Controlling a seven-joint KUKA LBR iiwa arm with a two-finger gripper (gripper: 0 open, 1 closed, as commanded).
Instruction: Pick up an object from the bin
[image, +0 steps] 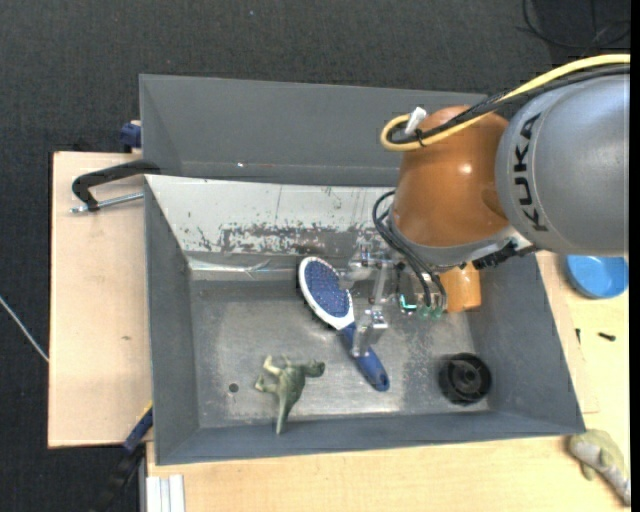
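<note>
Plainly the pick is not finished; every thing we can see appears to lie on the floor of the bin (260, 130), and nothing hangs clear of it. At the middle of the floor lies a hairbrush (327, 288), its oval head blue with a white rim and turned toward the back wall, its blue handle running toward the front. Near the front left lies a green toy dinosaur (286, 380), and at the front right a black round part (464, 379); both are well apart from the arm's tip. The arm reaches in from the right under its orange cover (445, 185); below that the fingers (373, 322) stand low in the bin, right where the brush's head meets its handle, and they seem to touch it there. Whether they are round that neck or merely against it we cannot tell, nor whether they are released or clenched. We judge the approach made; a sure grip on the brush, if not yet taken, and the lift out of the bin are left.
</note>
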